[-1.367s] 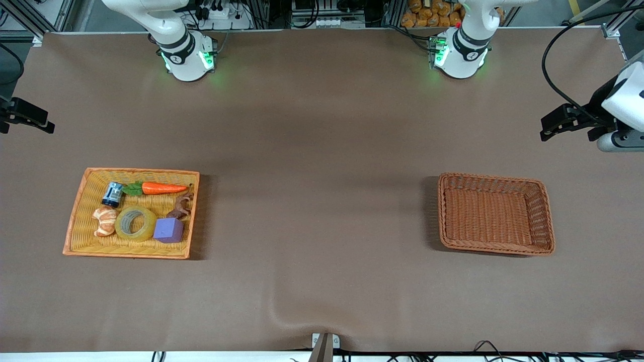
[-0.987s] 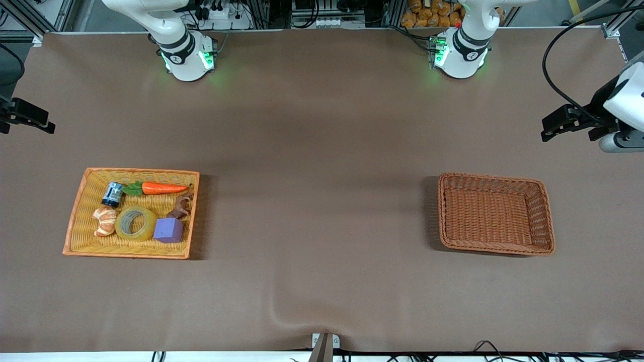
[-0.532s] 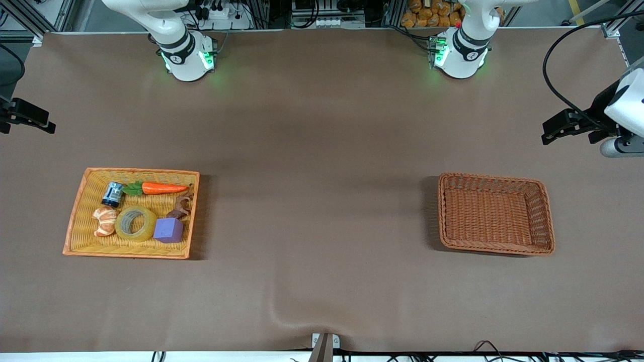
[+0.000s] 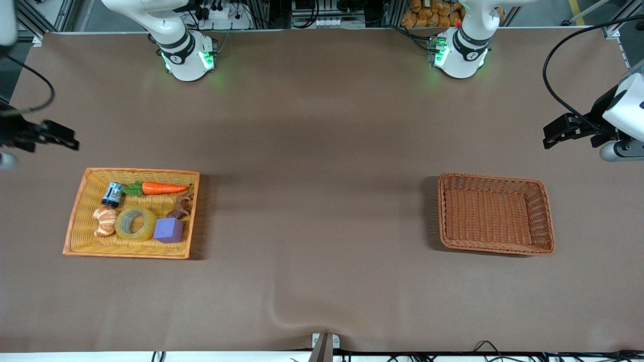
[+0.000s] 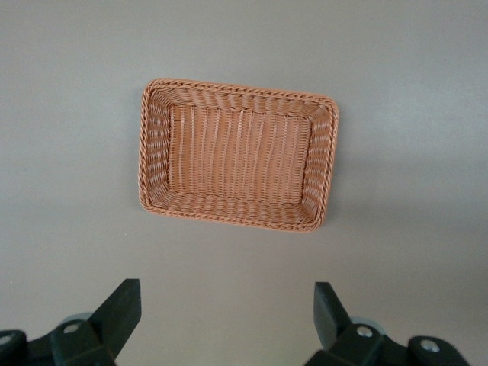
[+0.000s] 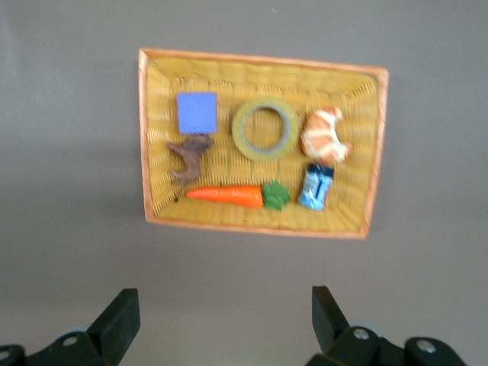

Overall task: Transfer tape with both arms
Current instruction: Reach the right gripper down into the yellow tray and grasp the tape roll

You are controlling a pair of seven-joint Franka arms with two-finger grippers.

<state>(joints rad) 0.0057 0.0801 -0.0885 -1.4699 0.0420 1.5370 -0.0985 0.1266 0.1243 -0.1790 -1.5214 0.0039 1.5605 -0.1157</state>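
My right gripper (image 4: 68,142) had just swung in from the table's edge toward the yellow basket (image 4: 75,221), hanging up over bare table at the right arm's end with its fingers spread wide and holding nothing. My left gripper (image 4: 551,138) had only crept a little, up in the air over the table near the brown basket (image 4: 495,249), also spread wide and empty. The tape (image 4: 136,223) lay flat and untouched in the yellow basket between the croissant (image 4: 104,221) and the purple cube (image 4: 168,230), so I judged the reach for the pickup had only begun.
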